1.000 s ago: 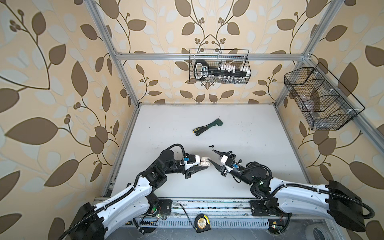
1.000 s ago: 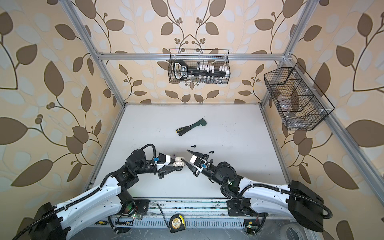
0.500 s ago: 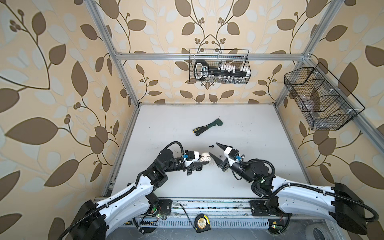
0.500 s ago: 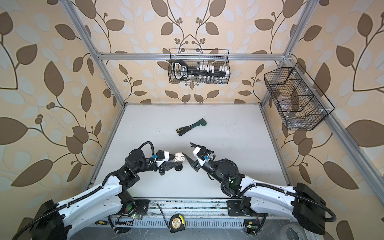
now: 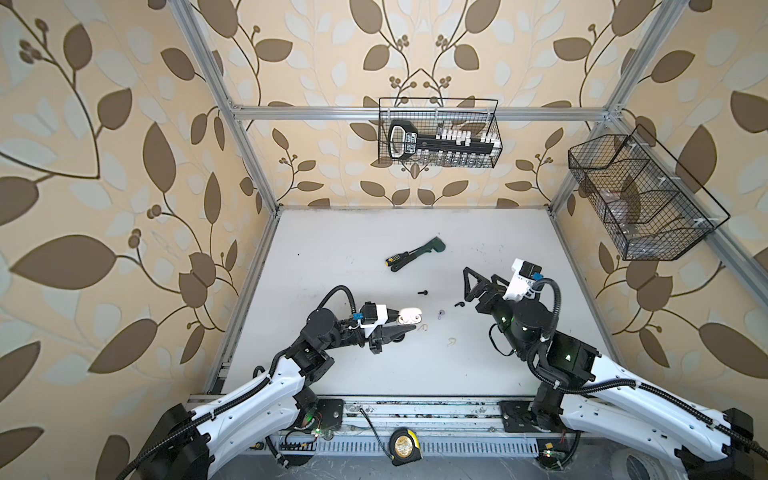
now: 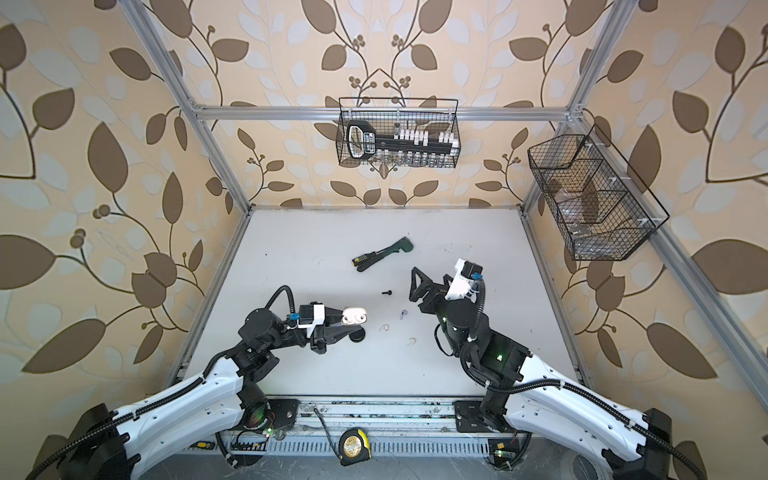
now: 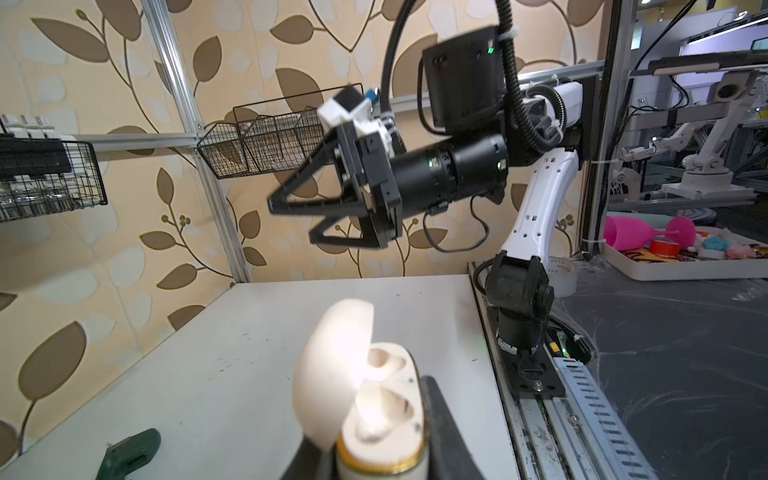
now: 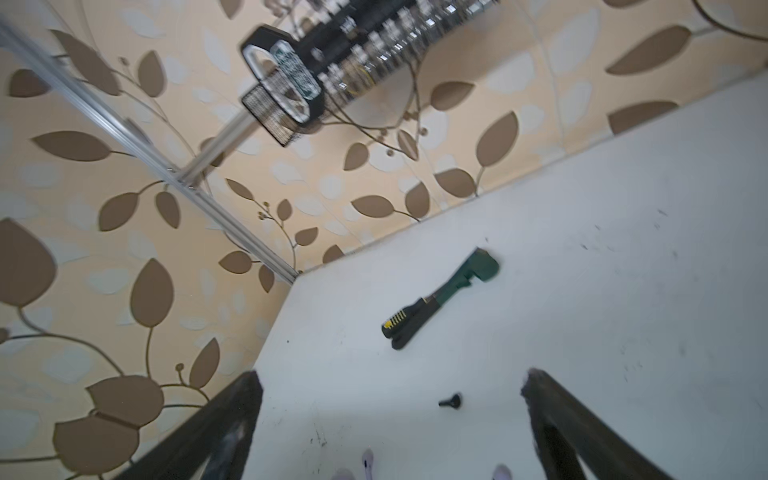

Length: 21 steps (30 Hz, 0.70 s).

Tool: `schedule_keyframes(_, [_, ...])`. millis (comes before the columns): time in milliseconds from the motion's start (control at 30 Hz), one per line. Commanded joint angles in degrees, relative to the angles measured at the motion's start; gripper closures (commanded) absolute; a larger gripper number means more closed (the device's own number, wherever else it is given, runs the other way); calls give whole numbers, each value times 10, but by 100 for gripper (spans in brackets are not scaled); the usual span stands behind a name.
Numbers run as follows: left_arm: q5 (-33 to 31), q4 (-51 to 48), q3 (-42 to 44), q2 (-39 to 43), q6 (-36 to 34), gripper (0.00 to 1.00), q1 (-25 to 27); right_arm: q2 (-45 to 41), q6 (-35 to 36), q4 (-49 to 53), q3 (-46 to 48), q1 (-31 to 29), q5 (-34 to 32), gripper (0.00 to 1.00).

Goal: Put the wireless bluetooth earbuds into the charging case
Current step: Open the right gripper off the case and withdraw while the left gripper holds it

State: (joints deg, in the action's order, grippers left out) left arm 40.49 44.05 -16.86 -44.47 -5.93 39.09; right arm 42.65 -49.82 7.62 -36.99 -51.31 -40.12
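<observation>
Left wrist view, nearest item: the cream-white case (image 7: 380, 415) is clamped upright between the left fingers (image 7: 442, 419). Its lid (image 7: 332, 365) is hinged open and its two wells face up. It appears to be held this way to give a steady target, clear of the bench (image 7: 249, 353). Glare prevents confirming whether either well is filled.

Beyond it, the right fingers (image 7: 299, 208) stand spread wide, raised above the bench. The right wrist view confirms nothing is between them.

In both top views the loose earbuds lie on the bench between the two arms:
- A cream-white earbud (image 5: 423, 328) lies just beside the case, with a second cream-white earbud (image 5: 451, 341) near it.
- A lilac earbud (image 5: 439, 313) lies farther out.
- A black earbud (image 5: 458, 304) lies near the right fingers.
- Another small black piece (image 5: 423, 292) lies beyond, too small to identify firmly.

Judgement: the wide spread suits picking one up next, but such tiny stemmed parts could slip.

Farther back lies a green-headed tool (image 5: 415, 258), well apart. A wire basket (image 5: 438, 133) hangs on the rear wall.
</observation>
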Motion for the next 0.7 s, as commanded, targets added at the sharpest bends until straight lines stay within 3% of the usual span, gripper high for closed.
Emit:
schedule_keyframes(0, [-22, 42, 10, 20, 16, 100, 3, -13, -208, 232, -36, 16, -5, 0])
schedule_keyframes(67, [-39, 61, 17, 11, 25, 100, 3, -27, -217, 267, -34, 20, 15, 0])
schedule_keyframes(233, [-86, 109, 7, -40, 84, 100, -6, -49, -133, 347, -51, 57, 42, 0])
schedule_keyframes(300, [-99, 146, 7, -68, 124, 100, -10, -52, -32, 293, -25, 81, 124, 0])
schedule_keyframes(433, [-114, 238, -7, -136, 219, 100, -23, -25, 57, 221, 4, 116, 256, 8])
schedule_keyframes(667, [-3, 279, -104, -246, 358, 100, -44, -37, 182, 138, -21, 82, 354, 26])
